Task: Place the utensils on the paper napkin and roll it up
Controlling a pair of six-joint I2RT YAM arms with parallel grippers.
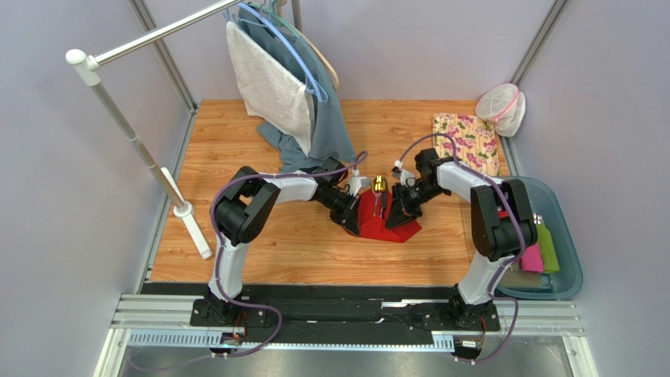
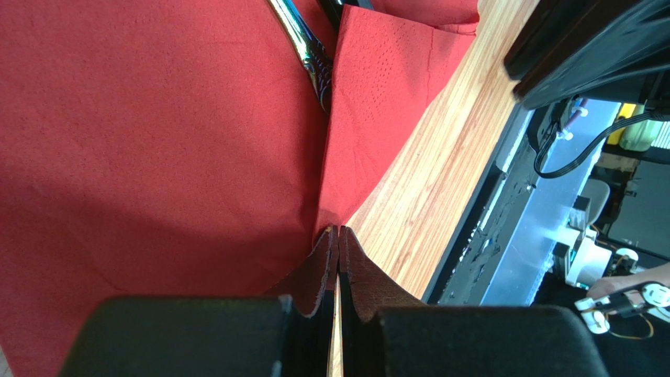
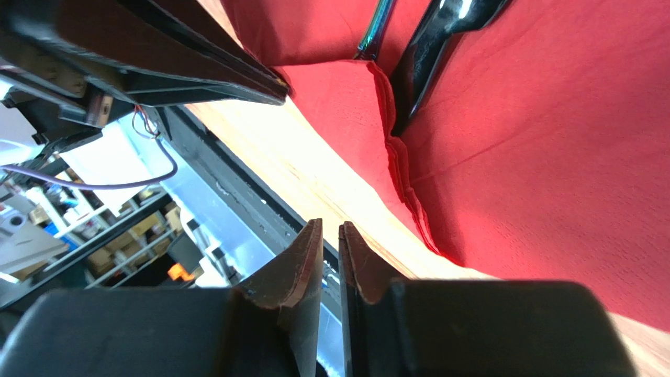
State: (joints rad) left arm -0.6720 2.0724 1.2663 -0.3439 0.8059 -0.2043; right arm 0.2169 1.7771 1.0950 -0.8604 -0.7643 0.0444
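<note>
The red paper napkin [image 1: 391, 222] lies on the wooden table between my two grippers, with one flap [image 2: 377, 94] folded up over the utensils. The utensils [image 1: 380, 188] lie on it, a gold head poking out at the far side. A shiny dark handle [image 2: 303, 47] shows in the left wrist view and two handles [image 3: 428, 55] in the right wrist view. My left gripper [image 2: 338, 232] is shut, its tips pinching the napkin's near edge at the fold. My right gripper [image 3: 330, 228] is all but shut with a thin slit and holds nothing, just off the napkin's [image 3: 550, 141] edge.
A floral cloth [image 1: 465, 141] lies at the back right with a mesh bag [image 1: 502, 108] behind it. A teal bin [image 1: 568, 259] at the right holds pink and green rolls. A white clothes rack [image 1: 141, 149] with hanging towels [image 1: 283, 86] stands at the back left.
</note>
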